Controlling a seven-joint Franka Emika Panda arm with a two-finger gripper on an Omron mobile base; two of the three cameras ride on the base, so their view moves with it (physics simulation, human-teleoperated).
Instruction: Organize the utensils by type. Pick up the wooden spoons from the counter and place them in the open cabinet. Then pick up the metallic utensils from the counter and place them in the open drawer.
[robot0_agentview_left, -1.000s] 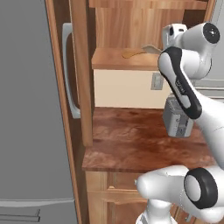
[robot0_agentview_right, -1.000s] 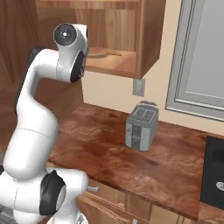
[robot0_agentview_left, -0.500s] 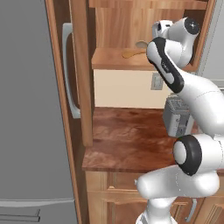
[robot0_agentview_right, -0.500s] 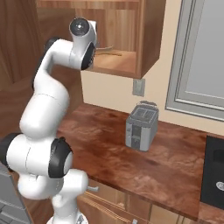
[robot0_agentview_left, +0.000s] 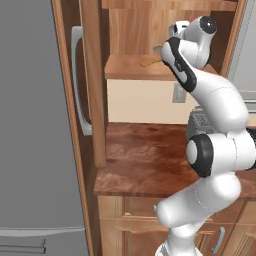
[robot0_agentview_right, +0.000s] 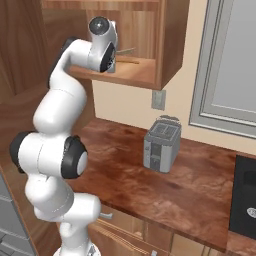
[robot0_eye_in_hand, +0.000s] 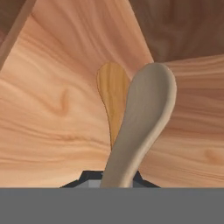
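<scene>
The arm reaches up into the open cabinet (robot0_agentview_left: 150, 30), with its hand over the cabinet's shelf. In the hand view the gripper (robot0_eye_in_hand: 114, 177) is nearly closed around the handle of the pale beige spoon (robot0_eye_in_hand: 142, 120), which rises from between the finger tips with its broad bowl pointing deeper into the cabinet. Behind it, and partly covered by it, lies the orange-brown spoon (robot0_eye_in_hand: 112, 94) on the light wood of the shelf (whether the two spoons touch cannot be told).

From the left base view a spoon bowl (robot0_agentview_left: 149, 61) shows on the shelf just left of the robot's wrist, and the cabinet door (robot0_agentview_left: 92, 80) stands open to the left, with its grey bar handle (robot0_agentview_left: 77, 80) facing the grey refrigerator (robot0_agentview_left: 35, 125). From the right base view the bowl ends of the two spoons stick out to the right of the hand, low over the shelf.

Below, the dark reddish-brown counter (robot0_agentview_right: 190, 185) carries a grey toaster (robot0_agentview_right: 161, 145) near the far wall, under a wall socket (robot0_agentview_right: 159, 100). A dark cooktop (robot0_agentview_right: 245, 197) sits at the right end of the counter.
</scene>
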